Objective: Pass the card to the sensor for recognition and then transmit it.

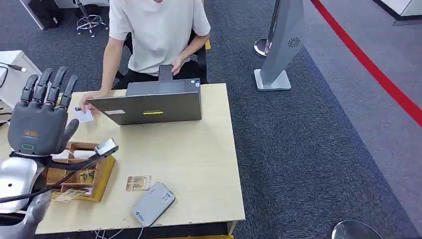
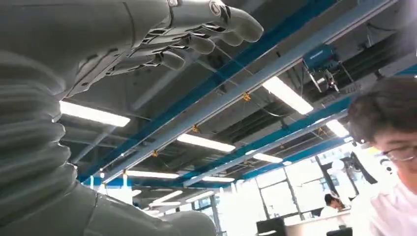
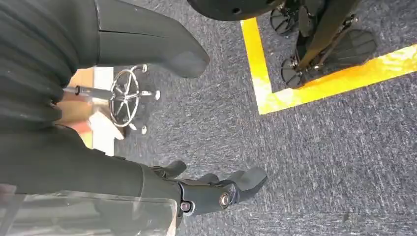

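One robot hand is showing at a wooden desk [image 1: 199, 159]. Nearest the camera on that desk, a grey card reader [image 1: 153, 203] is lying with its long axis running diagonally, and a patterned card [image 1: 138, 182] sits just beyond it, lying flat with its long side across the desk. Left of the reader, a wooden tray [image 1: 102, 181] is holding papers. Over the tray the left hand [image 1: 40, 117] is hanging raised, fingers spread, grasping nothing. At the desk's far side, a seated person's hand [image 1: 88, 99] is holding a white card [image 1: 83, 115] beside a laptop [image 1: 152, 102]. The left wrist view is looking up at ceiling lights; the right wrist view is showing the right hand [image 3: 206, 189] above carpet, fingers nearly straight, holding nothing.
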Available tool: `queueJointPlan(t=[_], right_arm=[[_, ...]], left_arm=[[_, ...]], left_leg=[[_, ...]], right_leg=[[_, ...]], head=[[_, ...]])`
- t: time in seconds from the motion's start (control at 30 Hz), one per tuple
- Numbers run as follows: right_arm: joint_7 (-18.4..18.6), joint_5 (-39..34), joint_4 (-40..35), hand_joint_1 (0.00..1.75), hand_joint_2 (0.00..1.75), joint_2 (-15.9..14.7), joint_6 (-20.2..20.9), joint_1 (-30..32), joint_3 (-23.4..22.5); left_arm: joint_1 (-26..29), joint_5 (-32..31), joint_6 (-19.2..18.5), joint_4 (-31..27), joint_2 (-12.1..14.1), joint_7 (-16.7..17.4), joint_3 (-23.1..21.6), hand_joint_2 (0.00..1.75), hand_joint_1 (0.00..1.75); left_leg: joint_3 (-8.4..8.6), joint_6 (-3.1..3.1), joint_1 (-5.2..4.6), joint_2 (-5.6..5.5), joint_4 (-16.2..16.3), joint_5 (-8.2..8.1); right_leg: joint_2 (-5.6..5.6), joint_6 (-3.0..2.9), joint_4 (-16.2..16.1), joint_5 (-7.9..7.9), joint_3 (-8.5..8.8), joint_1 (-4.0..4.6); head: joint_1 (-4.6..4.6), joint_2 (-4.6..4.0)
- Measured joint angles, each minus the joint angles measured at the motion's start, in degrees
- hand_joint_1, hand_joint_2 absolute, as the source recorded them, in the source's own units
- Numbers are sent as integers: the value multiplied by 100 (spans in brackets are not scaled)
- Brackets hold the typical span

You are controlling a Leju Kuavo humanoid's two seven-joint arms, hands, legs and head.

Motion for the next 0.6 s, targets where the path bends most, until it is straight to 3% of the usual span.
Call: queueJointPlan(t=[0.1, 0.33, 0.6], right_arm=[[111, -242, -129, 0, 175, 0, -149, 85, 149], [271, -691, -490, 0, 175, 0, -455, 328, 518], [358, -808, -673, 0, 175, 0, -643, 450, 771]], left_arm=[[455, -4, 11, -293, -105, -37, -271, 175, 0], [1571, -9, 247, -729, -103, 278, -1149, 175, 0], [2499, 0, 464, -765, -111, 343, -1217, 175, 0]], left_leg=[[1, 0, 0, 5, 0, -1], [-4, 5, 0, 3, -1, -9], [-4, 6, 1, 1, -3, -9]], right_leg=[[6, 0, 0, 0, -1, 0], [5, 3, -1, -5, -4, 0], [0, 4, 0, -6, -3, 1]], head=[[2, 0], [0, 0], [0, 0]])
